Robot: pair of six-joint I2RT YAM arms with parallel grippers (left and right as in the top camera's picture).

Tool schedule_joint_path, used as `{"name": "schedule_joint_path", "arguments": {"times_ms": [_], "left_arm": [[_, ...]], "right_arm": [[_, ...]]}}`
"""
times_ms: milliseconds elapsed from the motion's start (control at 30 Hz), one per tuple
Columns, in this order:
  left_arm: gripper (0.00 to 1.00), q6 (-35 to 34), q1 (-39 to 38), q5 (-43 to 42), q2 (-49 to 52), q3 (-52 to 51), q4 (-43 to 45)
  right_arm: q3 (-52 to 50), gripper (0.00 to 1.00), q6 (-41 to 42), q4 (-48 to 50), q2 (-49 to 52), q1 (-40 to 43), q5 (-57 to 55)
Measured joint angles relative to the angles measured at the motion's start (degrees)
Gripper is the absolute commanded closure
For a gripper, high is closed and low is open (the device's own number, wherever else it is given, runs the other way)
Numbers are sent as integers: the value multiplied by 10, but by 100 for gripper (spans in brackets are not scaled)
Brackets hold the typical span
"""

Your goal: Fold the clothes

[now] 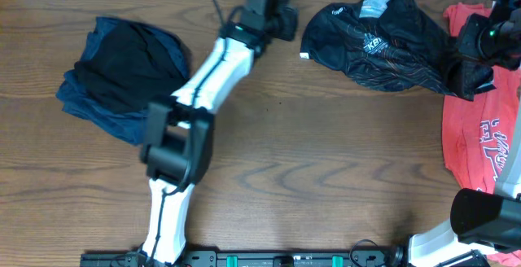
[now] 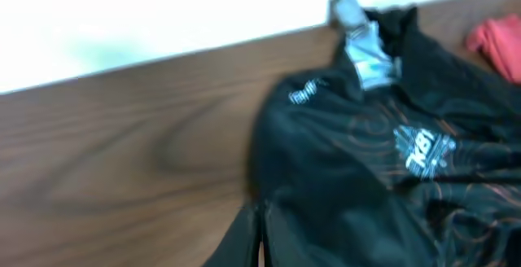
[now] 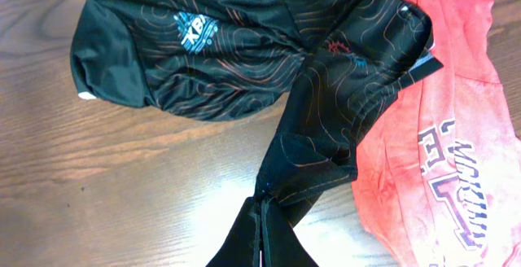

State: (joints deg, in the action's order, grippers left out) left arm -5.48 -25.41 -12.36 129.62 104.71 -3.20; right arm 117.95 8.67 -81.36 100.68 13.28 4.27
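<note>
The black jersey [image 1: 374,47] lies crumpled at the back right of the table, its orange contour lines and white logo showing in the right wrist view [image 3: 203,47]. My right gripper [image 1: 460,80] [image 3: 260,210] is shut on a pulled-up corner of the black jersey's right side. At the jersey's left edge [image 2: 391,177] my left gripper [image 1: 293,31] [image 2: 259,216] is shut, its tips empty and held above the table. The coral-red T-shirt [image 1: 476,145] [image 3: 440,137] lies spread along the right edge, partly under the jersey.
A stack of navy and black folded garments [image 1: 122,76] sits at the left. My left arm [image 1: 195,112] crosses the table diagonally from the front edge. A black mounting rail [image 1: 285,259] runs along the front. The table's back edge is just behind the jersey.
</note>
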Motion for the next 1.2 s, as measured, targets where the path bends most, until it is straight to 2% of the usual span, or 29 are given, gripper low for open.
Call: {"name": "schedule_joint_path", "arguments": {"times_ms": [267, 533, 1033, 1200], "left_arm": [[94, 0, -45, 4, 62, 0, 104], [94, 0, -66, 12, 96, 0, 120], [94, 0, -51, 18, 117, 5, -15], [94, 0, -34, 9, 108, 25, -108]], "right_arm": [[0, 99, 0, -15, 0, 0, 0], [0, 99, 0, -17, 0, 0, 0], [0, 99, 0, -35, 0, 0, 0], [0, 99, 0, -39, 0, 0, 0]]}}
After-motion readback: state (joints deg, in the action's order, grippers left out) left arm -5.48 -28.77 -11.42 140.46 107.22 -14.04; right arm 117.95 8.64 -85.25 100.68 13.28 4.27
